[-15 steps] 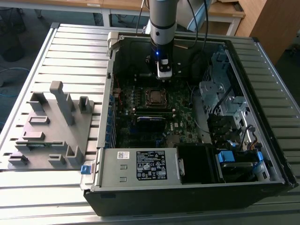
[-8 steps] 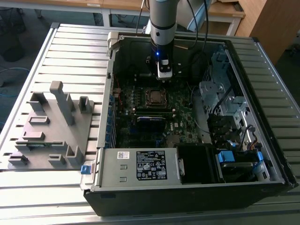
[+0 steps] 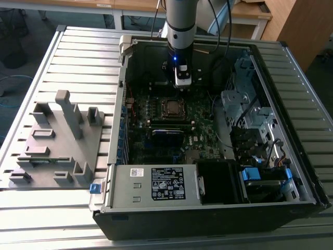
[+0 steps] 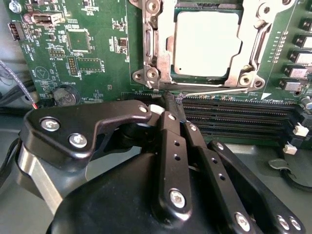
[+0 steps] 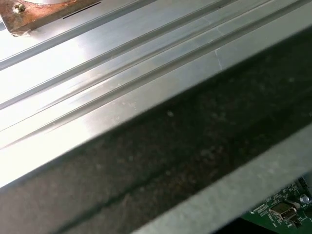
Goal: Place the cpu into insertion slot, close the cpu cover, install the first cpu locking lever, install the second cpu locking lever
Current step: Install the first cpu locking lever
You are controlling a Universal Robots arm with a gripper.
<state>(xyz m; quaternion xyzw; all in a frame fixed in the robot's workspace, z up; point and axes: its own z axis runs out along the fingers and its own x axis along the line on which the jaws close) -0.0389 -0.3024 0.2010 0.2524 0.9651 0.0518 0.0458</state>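
Ribbed aluminium tabletop carried a grey fixture toward the exterior view's left and, beside it, an open computer case with its power supply along the case's near edge. Past that lay the green motherboard with its long black memory slots. In the second wrist view the gripper had its black fingers drawn together with hardly any gap. Their tips were down at the end of a thin wire locking lever, which ran along the edge of the cpu cover that faced the memory slots. Whether the tips actually pinched the wire or only pressed against it, I could not tell. Just beyond, the cpu sat flat in the middle of the board, its dull silver top showing through the cover's square cut-out, so the insertion slot was hidden beneath chip and frame. The lever looked like light, slick, springy steel. It would likely push back under load and slip off smooth pads, so a hold on its free end seemed wiser than one near the hinge. The chip and its pins were probably fragile and best left untouched. Wooden desks stood beyond the tabletop's far edge.
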